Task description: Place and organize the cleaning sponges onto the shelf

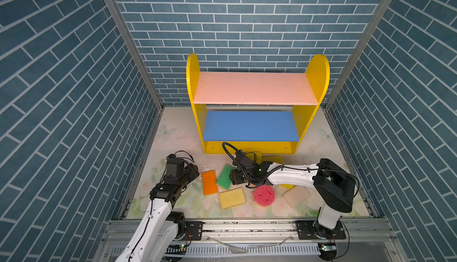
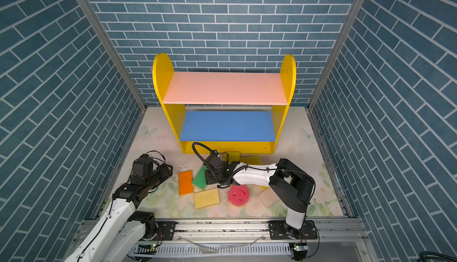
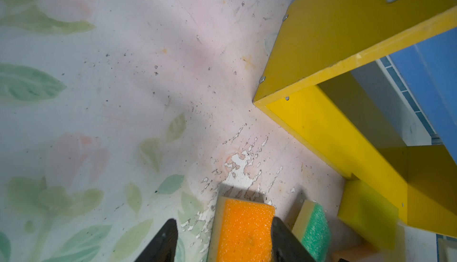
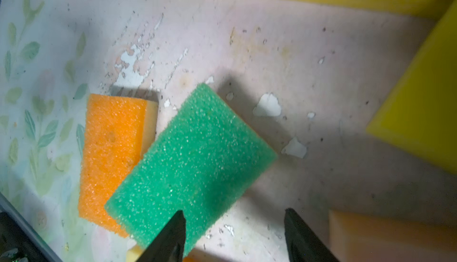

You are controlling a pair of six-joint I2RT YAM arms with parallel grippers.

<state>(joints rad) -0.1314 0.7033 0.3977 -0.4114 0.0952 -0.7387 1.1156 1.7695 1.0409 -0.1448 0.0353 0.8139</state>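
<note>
Both sets of jaws spread: right gripper over the green sponge, left gripper by the orange sponge, light squashy foam probably best pinched across its narrow width.

Robot lab test booth, probably, brick-print panel walls, aluminium frame, floral-print tabletop

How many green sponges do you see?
1: the green sponge lies on the table beside the orange sponge, by the open right claw. Another could hide beneath that arm.

floral table | on it: shelf, orange sponge, green sponge, yellow sponge, pink sponge, cream sponge
</note>
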